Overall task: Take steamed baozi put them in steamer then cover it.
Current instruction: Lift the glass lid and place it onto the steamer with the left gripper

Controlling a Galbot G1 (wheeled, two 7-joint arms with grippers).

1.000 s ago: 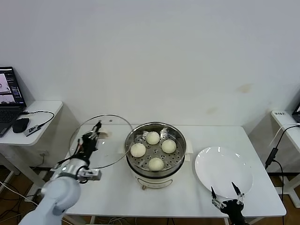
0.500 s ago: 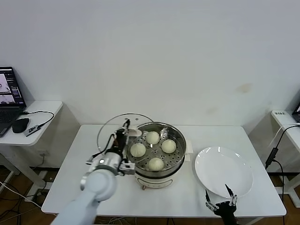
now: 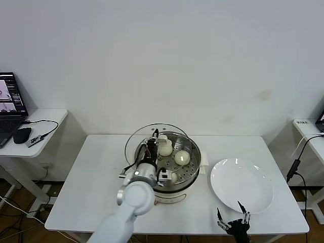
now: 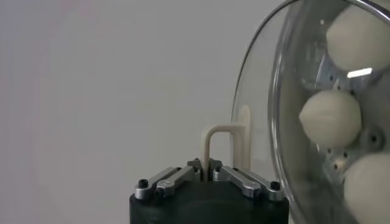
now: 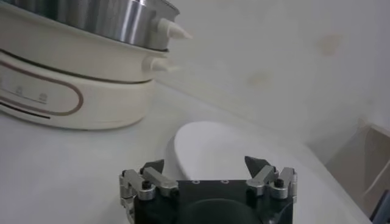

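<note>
**A:** Where's your lid [image 3: 154, 147] right now?

**B:** Your left gripper [image 4: 207, 170] is closed on its cream handle [image 4: 214, 143], holding it over the steamer [image 3: 195, 163]. It sits offset toward your left and tilted, not seated on the rim. In the left wrist view the glass stands edge-on, with the buns [image 4: 329, 119] showing through it.

**A:** Why by the handle?

**B:** It's the only part narrow enough for your jaws, and it's central, so I'd expect the lid to hang balanced and drop evenly.

**A:** Are the buns in?

**B:** They're on the perforated tray. From the head view I can pick out only some of them clearly; the arm hides the rest. The plate [image 3: 242, 186] beside the steamer is bare, so loading looks done.

**A:** And your right gripper [image 5: 207, 175]?

**B:** Wide open, holding nothing, moving slowly, low at the table's [image 3: 101, 192] near edge by the plate, out of the lid's way.

**A:** What remains?

**B:** Level the lid, centre it, lower it, then let go.
</note>
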